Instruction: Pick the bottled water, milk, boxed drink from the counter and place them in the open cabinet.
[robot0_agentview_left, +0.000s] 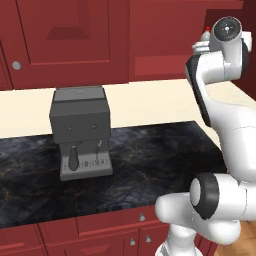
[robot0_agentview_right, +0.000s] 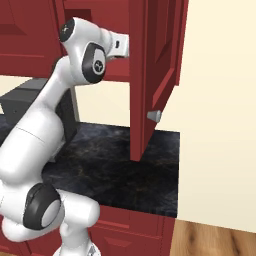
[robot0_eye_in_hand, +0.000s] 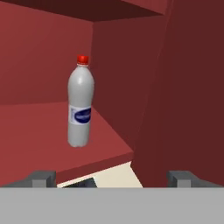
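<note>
hand view | bottled water upright on open cabinet shelf, ahead and left of gripper | jaws wide apart, empty

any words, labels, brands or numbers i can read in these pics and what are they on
Blue label on the slim whitish-clear plastic bottle with red cap, standing on the dark red cabinet shelf: pale print, too blurred to read.
Front panel of the grey boxy coffee machine on the glossy black marbled counter: small marks, too small to read.
Nothing else carries text.
</note>
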